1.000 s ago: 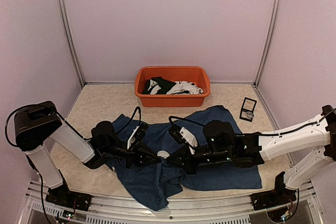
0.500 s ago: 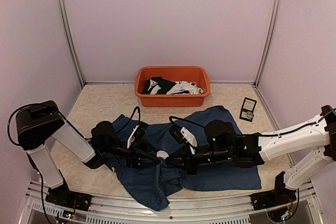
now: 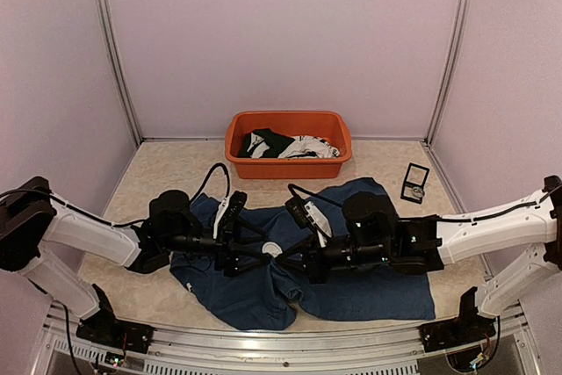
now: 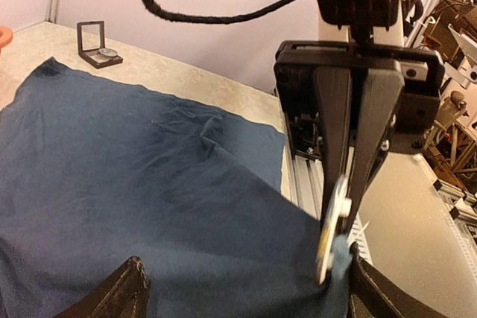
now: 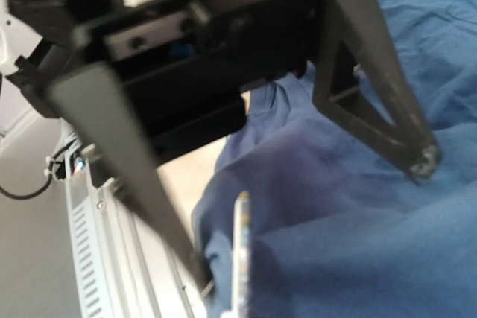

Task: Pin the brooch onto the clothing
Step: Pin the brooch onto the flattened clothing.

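The T-shirt (image 3: 373,292) lies spread and rumpled on the table (image 3: 167,173), at the near middle, in front of the orange tub (image 3: 290,167). Both arms reach inward over it and meet near its centre.

Right end effector (image 4: 339,217): fingers drawn almost together, clamped on the brooch (image 4: 332,236). The brooch is a pale round disc. In the left wrist view it is seen edge-on, held at the fingertips, with its lower edge touching a raised fold of the navy fabric.

Left end effector (image 3: 253,254): fingers spread wide, gripping nothing. It faces the right end effector from the opposite side, and the brooch stands between its two fingers. In the right wrist view, the tip of one left finger (image 5: 417,158) rests on the fabric; contact at the other tip cannot be determined.

The orange tub stands at the far side of the table, apart from the T-shirt, and contains black and white garments (image 3: 290,145). A small black open case (image 3: 414,183) sits on the table just beyond the T-shirt's far right corner.
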`<state>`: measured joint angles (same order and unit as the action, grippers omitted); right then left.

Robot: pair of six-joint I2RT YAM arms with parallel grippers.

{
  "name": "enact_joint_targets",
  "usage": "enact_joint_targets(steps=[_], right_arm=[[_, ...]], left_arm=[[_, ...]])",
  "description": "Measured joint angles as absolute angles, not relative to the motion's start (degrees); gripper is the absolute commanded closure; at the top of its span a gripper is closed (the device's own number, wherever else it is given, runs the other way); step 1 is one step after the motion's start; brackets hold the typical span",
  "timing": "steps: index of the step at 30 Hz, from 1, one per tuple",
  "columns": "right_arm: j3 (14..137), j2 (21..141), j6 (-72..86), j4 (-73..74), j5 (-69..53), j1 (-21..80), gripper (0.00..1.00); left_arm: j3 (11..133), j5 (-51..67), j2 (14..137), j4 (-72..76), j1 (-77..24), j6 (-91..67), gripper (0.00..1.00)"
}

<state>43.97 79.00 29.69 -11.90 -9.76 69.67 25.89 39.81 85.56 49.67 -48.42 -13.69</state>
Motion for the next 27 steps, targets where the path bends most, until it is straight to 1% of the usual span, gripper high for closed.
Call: enact_joint_targets(steps=[1,3,10,22,25,27], right_arm=[[44.45,79.53,30.04,-11.66,-9.80,69.63,1.00],[45.15,80.49,30.68,-11.44,-10.02,69.63,1.00],[45.47,83.13,31.55,-10.35,-11.57,69.58,1.00],[46.76,83.31,31.62,-9.19,-14.09,68.58,1.00],[47.77,83.81,31.59,-9.13,-14.81,68.45,1.00],[48.27,84.29,31.59,-9.13,-15.27,68.42,1.00]], left_arm=[[26.85,38.24,84.42,47.24,-49.12,-12.49,0.05],[27.40,36.29,83.05,45.56,-49.91,-11.03,0.03],[24.73,34.20,82.41,44.45,-49.87,-8.91,0.02],[22.79,38.28,82.67,46.65,-47.92,-9.10,0.02],[22.79,39.42,83.11,48.14,-47.92,-9.82,0.03],[22.79,40.05,83.26,48.84,-47.90,-10.24,0.06]])
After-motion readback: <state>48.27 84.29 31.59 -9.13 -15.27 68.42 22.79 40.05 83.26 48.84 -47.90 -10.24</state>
